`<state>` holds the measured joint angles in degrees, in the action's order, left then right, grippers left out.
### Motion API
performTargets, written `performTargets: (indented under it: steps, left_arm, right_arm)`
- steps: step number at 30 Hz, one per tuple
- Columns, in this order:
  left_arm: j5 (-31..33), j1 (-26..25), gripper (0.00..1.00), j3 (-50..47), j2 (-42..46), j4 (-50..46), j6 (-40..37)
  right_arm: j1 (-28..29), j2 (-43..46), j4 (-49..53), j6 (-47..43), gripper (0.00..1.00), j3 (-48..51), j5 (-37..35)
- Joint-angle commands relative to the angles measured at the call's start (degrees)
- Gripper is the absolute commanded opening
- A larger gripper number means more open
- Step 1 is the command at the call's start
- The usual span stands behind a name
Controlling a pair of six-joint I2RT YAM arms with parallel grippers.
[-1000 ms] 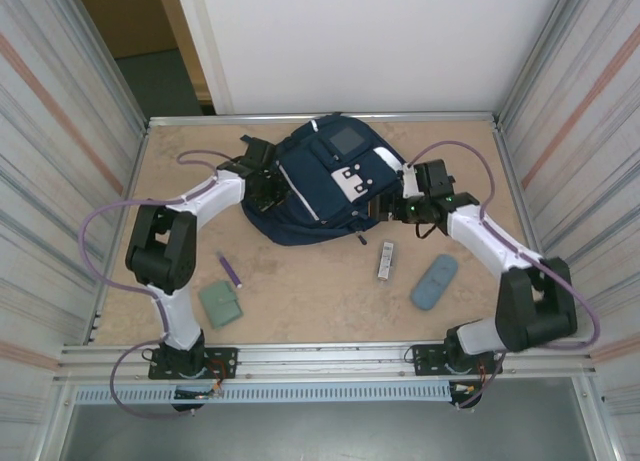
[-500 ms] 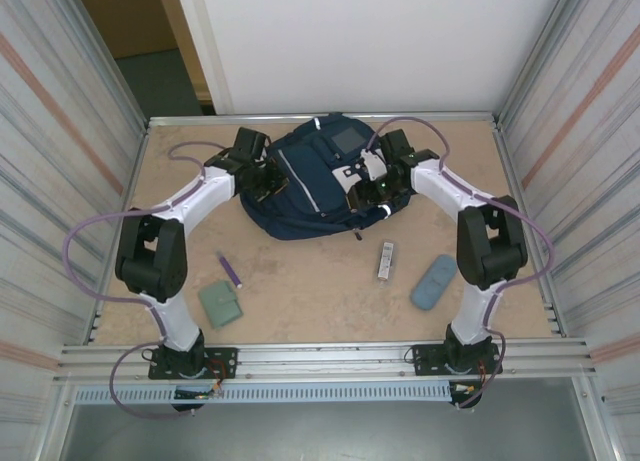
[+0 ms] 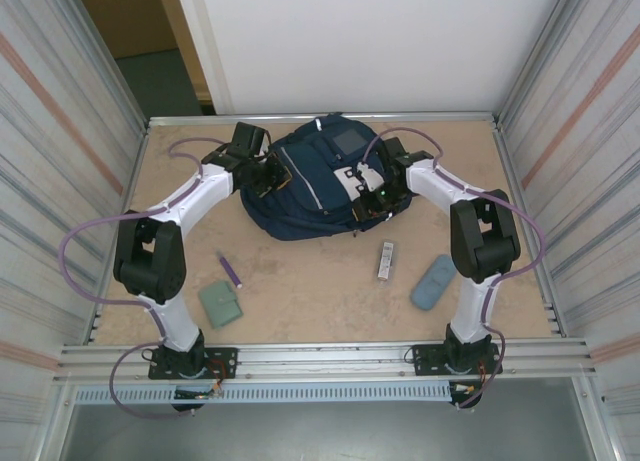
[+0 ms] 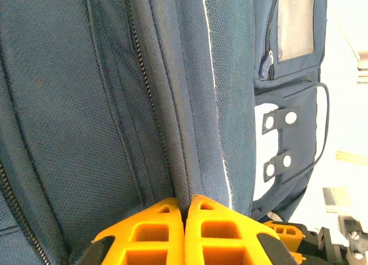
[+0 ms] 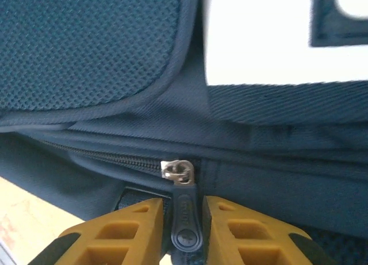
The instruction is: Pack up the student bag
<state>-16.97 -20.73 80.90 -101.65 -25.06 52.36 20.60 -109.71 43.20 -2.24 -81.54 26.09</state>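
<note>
I find the left gripper [image 4: 184, 203] with its yellow fingers pressed together on a raised fold of the student bag [image 4: 86, 104], a large navy-blue fabric backpack. The right gripper [image 5: 183, 200] stands narrowed about a dark plastic zip pull [image 5: 185, 222] hanging from a small metal slider [image 5: 177, 170]; whether it pinches, I cannot tell. The bag lies between both grippers. Back toward the right arm's base lie a slim silver packet [image 3: 386, 259] and a grey-blue oblong pouch [image 3: 434, 282]; toward the left base, a purple pen [image 3: 231, 270] and a green square wallet [image 3: 219, 304].
</note>
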Motion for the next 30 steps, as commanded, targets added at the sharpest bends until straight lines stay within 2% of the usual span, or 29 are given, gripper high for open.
performTargets:
  steps: [1, 4, 12, 18, 30]
  left_arm:
    - [-3.9, -0.4, 0.00, 1.1, 1.7, 3.9, 0.8]
    - [-3.8, -0.4, 0.00, 0.2, 1.8, 5.0, 1.4]
    - [-4.4, -0.6, 0.00, -1.2, 1.8, 5.2, 1.6]
    - [-4.7, -0.7, 0.00, -2.7, 1.8, 5.9, 2.0]
    - [-4.7, -0.7, 0.00, -4.6, 0.2, 9.0, 3.7]
  right_arm:
    - [1.1, -1.1, 4.1, -0.9, 0.23, -0.9, 3.5]
    - [1.6, -0.8, 5.4, -0.9, 0.21, -1.3, 4.6]
    - [1.8, -1.0, 4.3, 1.7, 0.00, -2.3, 0.3]
    - [2.7, 0.1, 6.4, 2.3, 0.00, -4.4, 0.8]
    - [9.6, -5.3, 23.3, -0.3, 0.00, -16.1, -2.0]
